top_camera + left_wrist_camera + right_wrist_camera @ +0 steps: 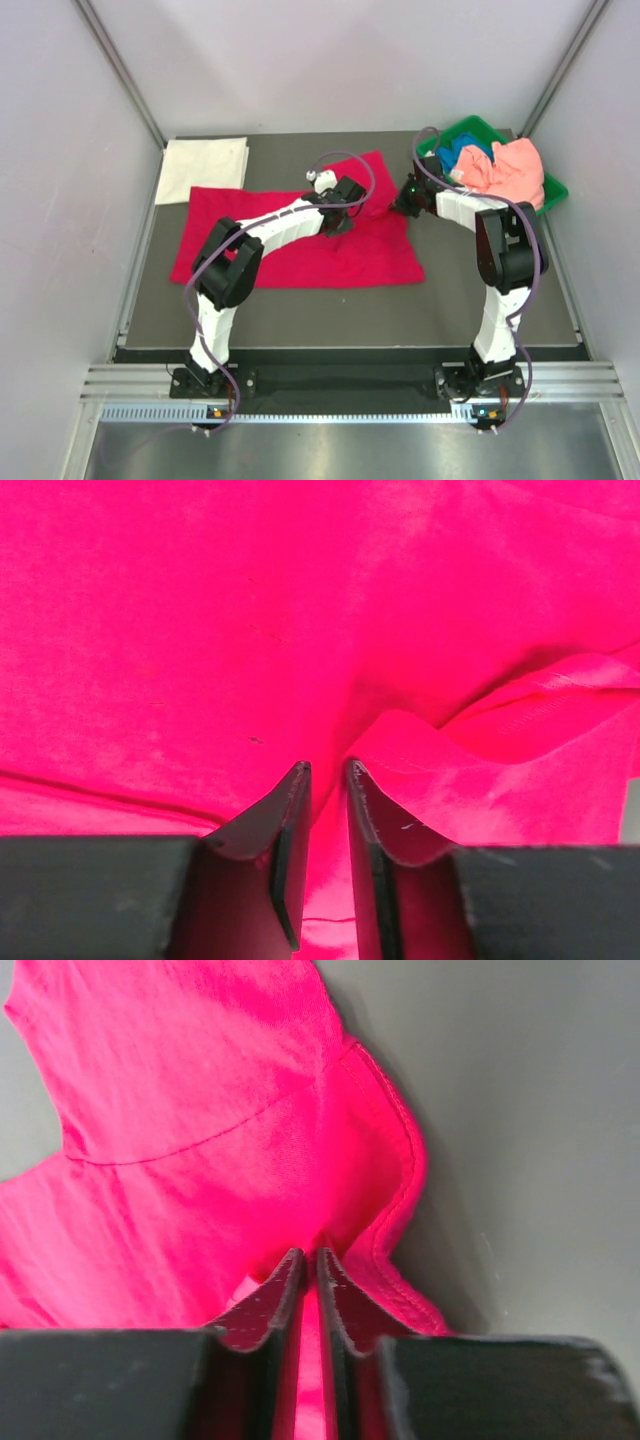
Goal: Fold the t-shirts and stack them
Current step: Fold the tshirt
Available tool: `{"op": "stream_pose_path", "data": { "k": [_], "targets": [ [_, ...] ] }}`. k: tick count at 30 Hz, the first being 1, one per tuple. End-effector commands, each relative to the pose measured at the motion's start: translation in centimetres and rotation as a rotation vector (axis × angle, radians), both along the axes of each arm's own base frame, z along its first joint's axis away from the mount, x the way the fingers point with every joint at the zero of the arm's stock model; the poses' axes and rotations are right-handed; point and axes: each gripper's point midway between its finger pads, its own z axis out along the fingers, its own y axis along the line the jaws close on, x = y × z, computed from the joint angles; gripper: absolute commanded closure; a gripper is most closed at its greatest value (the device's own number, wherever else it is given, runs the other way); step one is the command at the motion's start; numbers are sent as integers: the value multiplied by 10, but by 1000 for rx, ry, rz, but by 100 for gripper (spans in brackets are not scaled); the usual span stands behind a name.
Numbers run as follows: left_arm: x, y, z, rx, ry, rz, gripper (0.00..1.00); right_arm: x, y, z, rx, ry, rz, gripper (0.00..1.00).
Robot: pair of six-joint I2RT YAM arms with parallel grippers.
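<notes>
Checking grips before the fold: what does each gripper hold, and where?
Right gripper pinches the red t-shirt at a hemmed edge. Left gripper: on the shirt's middle, hold unclear.

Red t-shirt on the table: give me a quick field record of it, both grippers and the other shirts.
red t-shirt: spread out on the dark table, not folded
left gripper: low over the shirt's middle, jaws narrowly apart, grip unclear
right gripper: shut on cloth near the shirt's far right edge
white t-shirt: folded square, far left corner
salmon-pink t-shirt, blue t-shirt: heaped in green bin
</notes>
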Motion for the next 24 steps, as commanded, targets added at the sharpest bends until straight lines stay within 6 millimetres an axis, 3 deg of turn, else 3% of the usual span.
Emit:
{"op": "stream_pose_path", "data": {
  "k": [1,3,7,8,10,12,18,19,21,22,24],
  "targets": [
    [-2,14,32,18,-58,38,72,14,3,17,-36,-74,35,87],
    [-3,20,47,12,-93,40,69,11,1,17,-58,-63,57,82],
    [-8,28,41,-12,-106,-33,68,3,-3,33,-90,-68,83,76],
    [-12,23,43,-61,-93,-66,68,-2,-5,40,-98,-65,89,75],
    [-12,29,34,-145,-72,-83,68,-15,-17,39,-158,-21,88,69],
    [-12,38,39,-233,-44,-103,69,-25,-26,47,-197,-15,87,67],
    [-14,114,37,-214,12,24,68,-86,-55,32,-226,177,-21,64],
    [-22,121,36,-231,30,26,69,-105,-61,19,-235,240,-38,64],
    [-25,142,34,-249,31,62,69,-121,-63,16,-214,272,-80,65],
    [-34,151,24,-243,57,77,69,-137,-66,4,-211,311,-91,65],
    [-41,176,24,-237,55,134,68,-146,-66,8,-178,310,-132,65]
  ]
}}
